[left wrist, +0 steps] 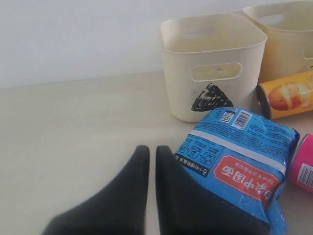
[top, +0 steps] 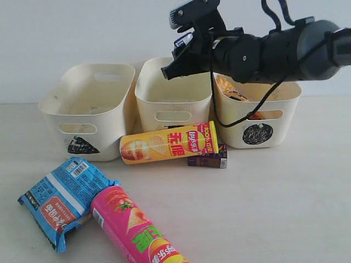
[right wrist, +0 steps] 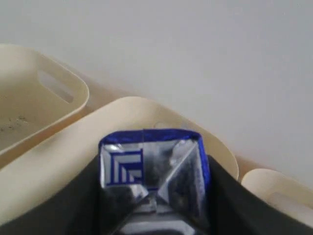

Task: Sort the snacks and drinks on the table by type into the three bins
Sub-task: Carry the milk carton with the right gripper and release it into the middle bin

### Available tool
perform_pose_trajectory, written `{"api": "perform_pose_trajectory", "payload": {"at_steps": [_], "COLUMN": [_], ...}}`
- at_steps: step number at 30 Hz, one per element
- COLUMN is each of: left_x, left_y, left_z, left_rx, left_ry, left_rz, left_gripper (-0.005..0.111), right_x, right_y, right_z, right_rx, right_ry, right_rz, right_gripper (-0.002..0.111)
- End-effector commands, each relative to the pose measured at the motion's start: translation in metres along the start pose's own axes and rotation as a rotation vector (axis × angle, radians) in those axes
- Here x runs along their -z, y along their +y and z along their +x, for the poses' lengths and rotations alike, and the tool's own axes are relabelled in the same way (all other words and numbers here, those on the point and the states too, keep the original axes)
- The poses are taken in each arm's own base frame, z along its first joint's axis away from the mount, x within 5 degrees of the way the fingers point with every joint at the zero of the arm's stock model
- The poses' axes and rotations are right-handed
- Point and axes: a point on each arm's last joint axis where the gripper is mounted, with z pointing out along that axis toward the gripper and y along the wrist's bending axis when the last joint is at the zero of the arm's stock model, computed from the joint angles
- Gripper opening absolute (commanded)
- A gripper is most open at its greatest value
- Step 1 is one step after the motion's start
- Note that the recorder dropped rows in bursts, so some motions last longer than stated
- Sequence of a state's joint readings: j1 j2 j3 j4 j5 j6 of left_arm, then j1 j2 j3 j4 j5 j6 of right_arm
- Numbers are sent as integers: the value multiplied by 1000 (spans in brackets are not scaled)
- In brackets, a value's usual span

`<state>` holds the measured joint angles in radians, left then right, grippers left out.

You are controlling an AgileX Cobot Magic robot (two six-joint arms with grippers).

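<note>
**Right end effector** (top: 176, 61): Located at the upper centre of the exterior frame, above the middle bin (top: 173, 93). The jaws stand partly open and are clamped on the two sides of the blue-topped carton (right wrist: 149, 161). The carton is clear of the bench (top: 274, 208). The right wrist view shows its folded blue-and-silver top facing the camera, with the rim of the middle bin directly beyond it.

**Left end effector** (left wrist: 152, 152): Jaws closed, fingers pressed together, nothing held. It sits well above the bench, well back from the blue packet (top: 63, 200).

**Bins:** Three cream bins stand in a row across the upper half of the exterior frame.
- The triangle bin (top: 88, 109) is on the left.
- The middle bin has its mark hidden behind the yellow tube (top: 167, 143).
- The circle bin (top: 258, 115) is on the right and contains the orange bag (top: 233, 90).

**Items on the bench:**
- The yellow tube lies on its side at frame centre, in front of the middle bin.
- The dark brown carton (top: 208, 160) lies just beside the tube's cap end, partly hidden by it.
- The blue packet lies at lower left.
- The pink tube (top: 134, 227) lies on its side against the packet's corner and runs out of the bottom edge.
</note>
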<state>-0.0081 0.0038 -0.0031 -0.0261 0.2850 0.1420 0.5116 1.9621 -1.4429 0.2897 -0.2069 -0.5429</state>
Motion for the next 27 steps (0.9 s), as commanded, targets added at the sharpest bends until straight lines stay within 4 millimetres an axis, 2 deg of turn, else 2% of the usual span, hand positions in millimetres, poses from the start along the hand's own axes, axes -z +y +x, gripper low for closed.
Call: {"api": "perform_pose_trajectory", "payload": {"at_steps": [1,13,16,22,23,24,27], "left_x": [0,0,0,0,0,0,0], "left_y": [0,0,0,0,0,0,0], "left_z": [1,1,1,1,1,1,1], "left_rx": [8,8,8,8,8,8,8], "left_ry": [-1,-1,-1,-3,-3,-3,-3], "left_rz": [2,2,2,2,2,2,2], "left_gripper": [4,4,4,4,4,4,4], "right_x": [-12,-40,-42,-42,-42,-41,-35], "right_y": [-3,5,6,4,3,2,-1], "right_z": [5,40,42,39,38,36,25], "right_rx": [-14,-73,-72,-71,-71,-71,-73], "right_ry": [-62,-10,-12,-48,-56,-67,-93], "right_rz": [49,61,63,85,89,95,102], "right_gripper": [0,2,16,78,85,89,90]}}
